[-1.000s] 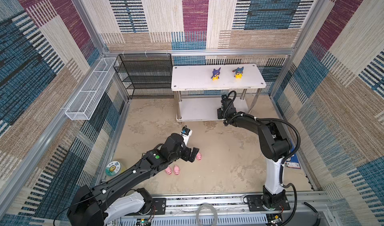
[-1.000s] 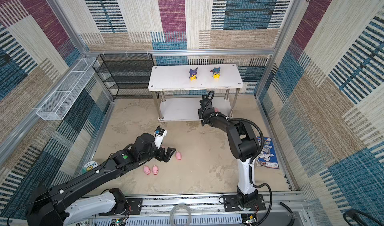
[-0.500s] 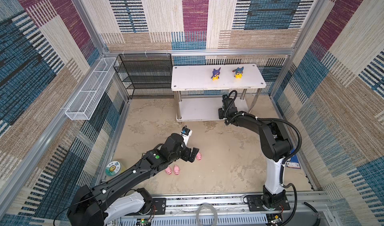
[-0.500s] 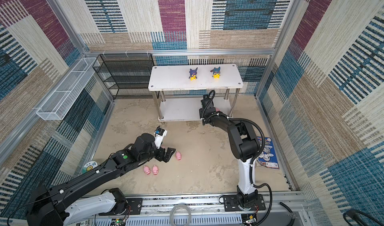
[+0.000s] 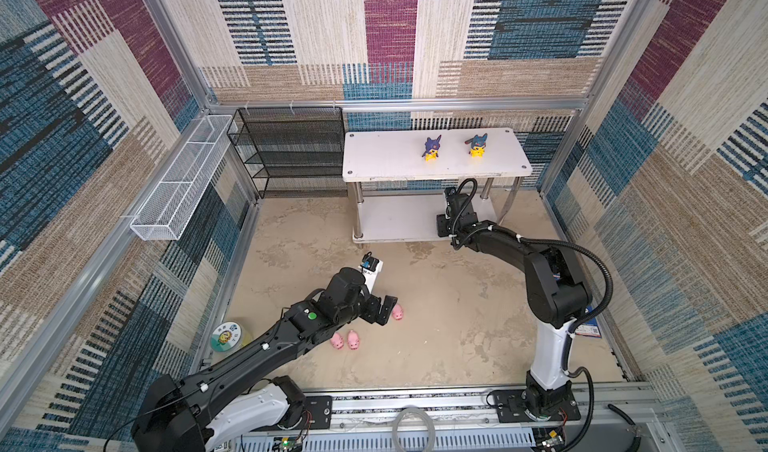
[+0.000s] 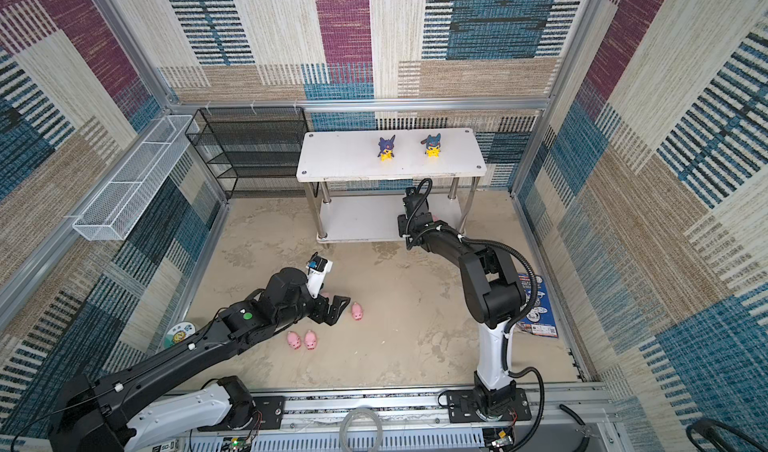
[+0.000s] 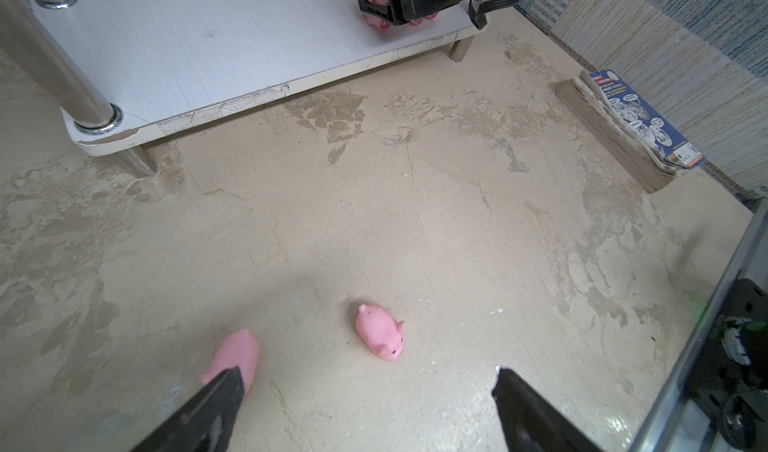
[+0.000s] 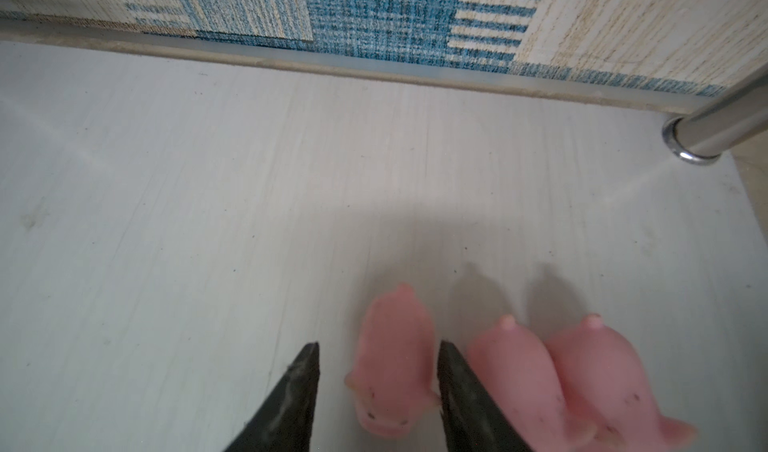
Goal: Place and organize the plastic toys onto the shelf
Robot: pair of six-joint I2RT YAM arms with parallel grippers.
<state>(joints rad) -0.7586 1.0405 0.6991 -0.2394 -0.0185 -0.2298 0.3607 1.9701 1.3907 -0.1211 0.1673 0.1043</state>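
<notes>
The right gripper (image 8: 378,346) sat over the shelf's (image 5: 386,155) lower tier, jaws parted loosely around one pink pig (image 8: 395,358), with two more pigs (image 8: 515,371) just beside it. The left gripper (image 7: 365,372) hung wide open over floor pigs (image 7: 380,333) in front of the shelf. Two hooded figurines (image 5: 432,149) stood on its top tier.

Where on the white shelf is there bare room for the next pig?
Lower tier: bare from the left chrome leg to the right gripper; crowded there, three pigs side by side. Top tier: bare left of the hooded figurines.
</notes>
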